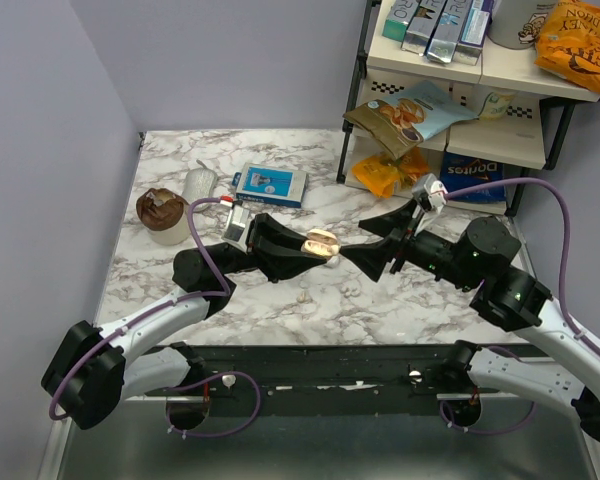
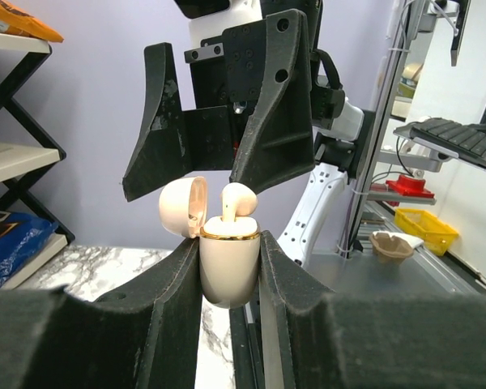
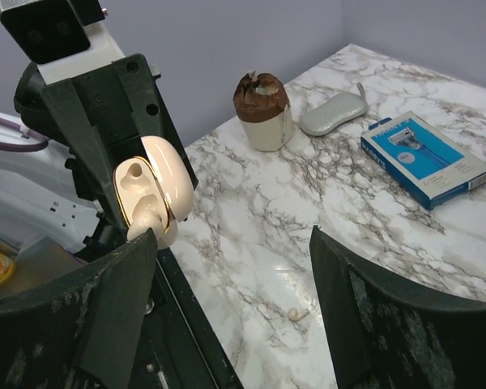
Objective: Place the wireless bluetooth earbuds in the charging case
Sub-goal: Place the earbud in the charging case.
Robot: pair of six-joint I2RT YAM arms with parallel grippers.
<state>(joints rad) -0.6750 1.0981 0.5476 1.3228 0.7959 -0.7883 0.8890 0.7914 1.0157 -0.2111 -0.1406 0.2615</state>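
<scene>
The left arm (image 1: 155, 322) stretches high over the table (image 1: 280, 325) toward its middle, with the wrist about level. The left gripper (image 1: 315, 245) is clenched on the case (image 2: 227, 275) and holds it clear of the marble. In the left wrist view the case stands upright between the two fingers (image 2: 166, 292), gripped by its sides. Its lid (image 2: 183, 207) is swung open on the hinge.

The right arm (image 1: 510, 290) comes in from the opposite side with the forearm nearly level. The right gripper (image 1: 365, 243) faces the case head-on, just beside it. Its fingers (image 3: 105, 308) are spread wide and grasp nothing. One fingertip sits right by the case's open mouth; whether it touches cannot be told.

One earbud (image 2: 237, 201) is in the case, standing in its socket with its rounded head above the gold rim. The socket beside it shows as a bare hollow in the right wrist view. The other earbud (image 3: 298, 313) lies on the marble below the case, apart from both grippers.

Behind the case, toward the back wall, stand a cup (image 3: 263, 109) topped with crumpled brown material, a grey pouch (image 3: 332, 113) and a blue box (image 3: 425, 158). To the case's right a shelf (image 1: 480, 70) carries snack bags and cartons.
</scene>
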